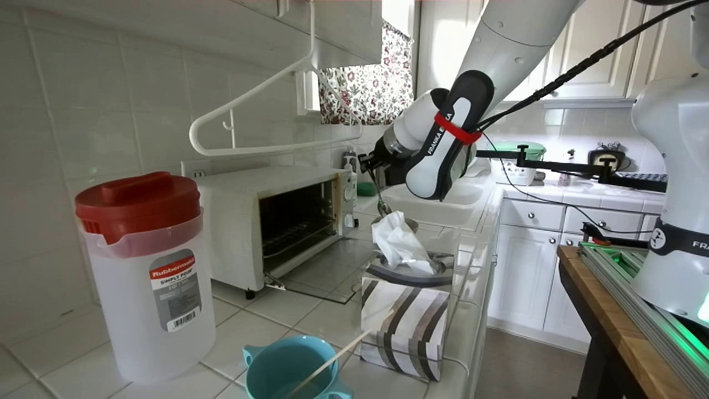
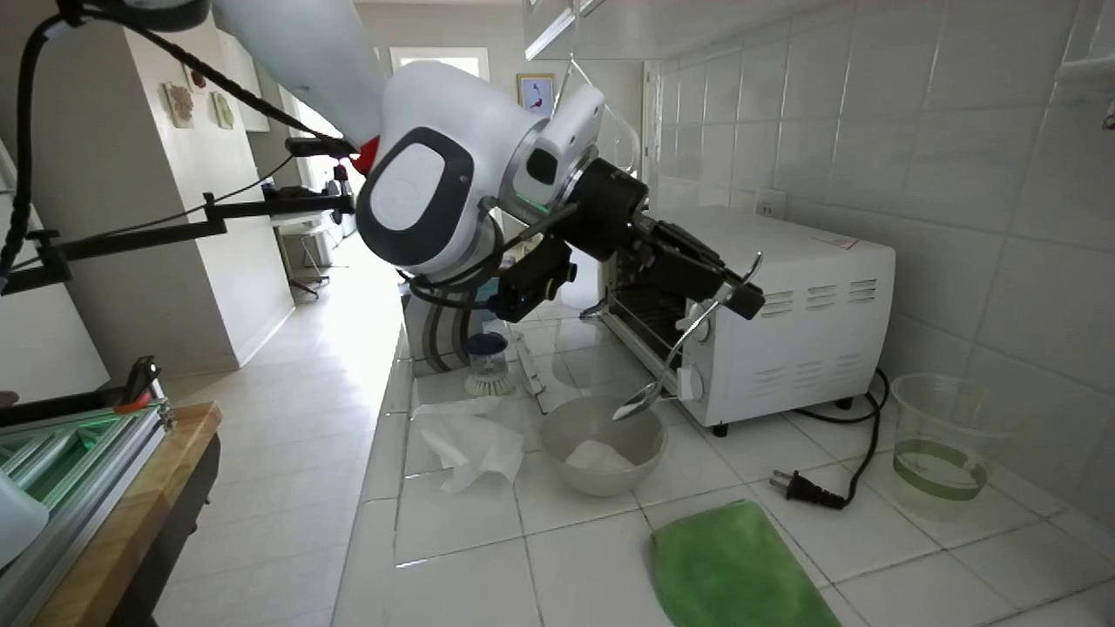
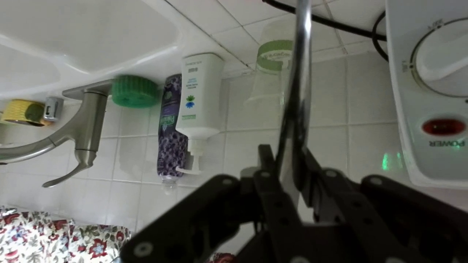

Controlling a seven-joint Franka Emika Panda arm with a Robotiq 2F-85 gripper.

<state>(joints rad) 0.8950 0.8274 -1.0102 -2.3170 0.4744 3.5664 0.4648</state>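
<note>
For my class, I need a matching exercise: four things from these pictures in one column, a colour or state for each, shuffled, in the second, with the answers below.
1. Spoon
2. Bowl
3. Cloth
4. Toaster oven

A. Green
B. Standing open at the front
C. Held in the gripper
D. Has something white inside

Pairs: 1-C, 2-D, 3-A, 4-B

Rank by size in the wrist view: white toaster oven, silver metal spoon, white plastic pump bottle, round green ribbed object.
1. White toaster oven, cropped
2. White pump bottle and silver spoon: unsure; spoon is nearer camera
3. Green ribbed object
</note>
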